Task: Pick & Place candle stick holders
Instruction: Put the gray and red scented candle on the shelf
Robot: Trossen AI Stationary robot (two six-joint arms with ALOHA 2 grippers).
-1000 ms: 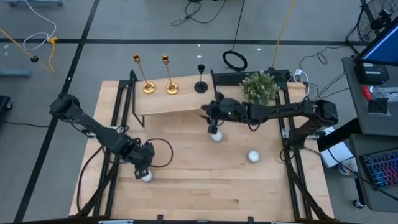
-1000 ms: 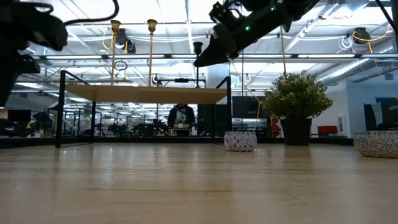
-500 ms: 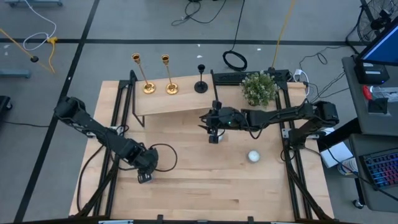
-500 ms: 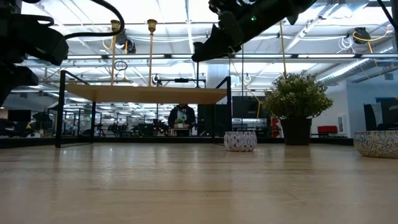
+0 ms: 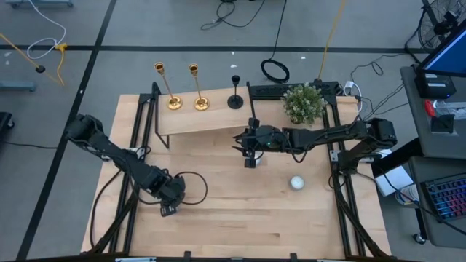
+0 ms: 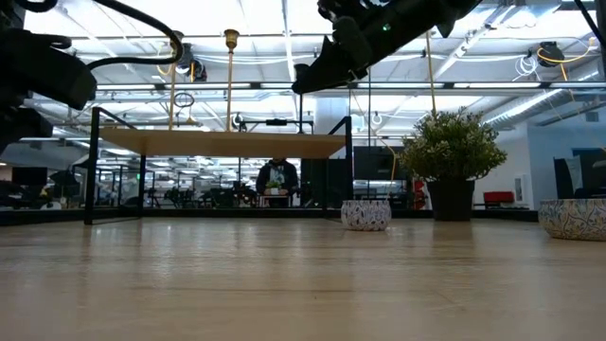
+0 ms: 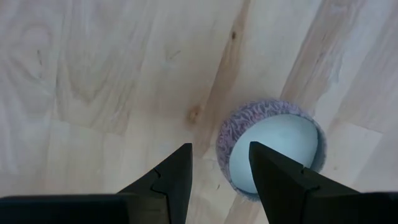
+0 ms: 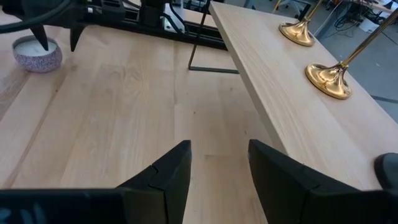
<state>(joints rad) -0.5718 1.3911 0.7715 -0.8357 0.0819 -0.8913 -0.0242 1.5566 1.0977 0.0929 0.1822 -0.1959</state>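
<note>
Two gold holders (image 5: 173, 102) (image 5: 201, 102) and one black holder (image 5: 235, 101) stand in a row on the raised shelf (image 5: 200, 120) at the back of the surface (image 5: 240, 211). The right pincer (image 5: 249, 149) hangs open just in front of the shelf, holding nothing. The left pincer (image 7: 219, 171) is open right above a small bowl (image 7: 273, 143).

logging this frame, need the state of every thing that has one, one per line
left gold candle stick holder: upright on the raised shelf, untouched
right gold candle stick holder: upright on the shelf, untouched
black candle stick holder: upright at the shelf's end, untouched
left gripper: jaws open, empty, over a small patterned bowl
right gripper: jaws open, empty, above the table in front of the shelf
three bowls: upright on the table
potted plant: upright
</note>
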